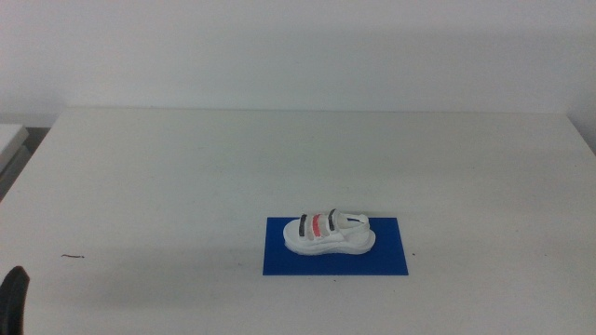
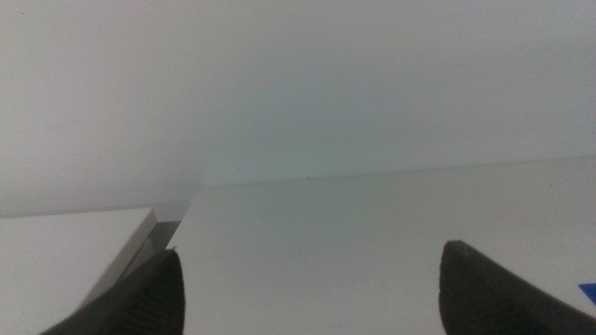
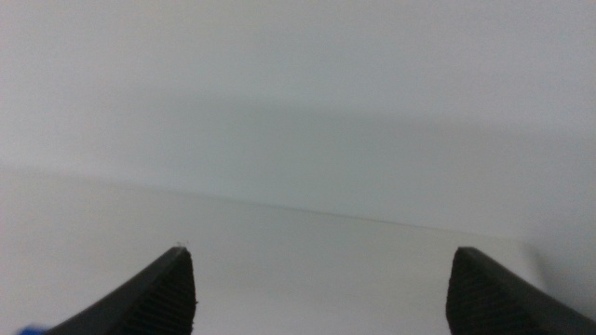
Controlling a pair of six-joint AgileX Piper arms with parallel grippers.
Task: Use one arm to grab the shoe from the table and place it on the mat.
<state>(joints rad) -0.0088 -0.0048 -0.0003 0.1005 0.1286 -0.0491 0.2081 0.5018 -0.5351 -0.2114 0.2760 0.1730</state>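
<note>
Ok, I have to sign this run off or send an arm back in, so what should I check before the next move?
1. Shoe on the blue mat: ok, within its edges.
2. Shoe upright, sole down: ok.
3. Left pincer off the shoe: ok, open, nothing between its jaws, at the table's near left edge.
4. Right pincer off the shoe: ok, open, empty; out of the middle view.
5. Mat flat on the table: ok.

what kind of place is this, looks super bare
Probably a robot lab test bench: a plain white table against a blank wall, holding only a shoe on a blue mat.
</note>
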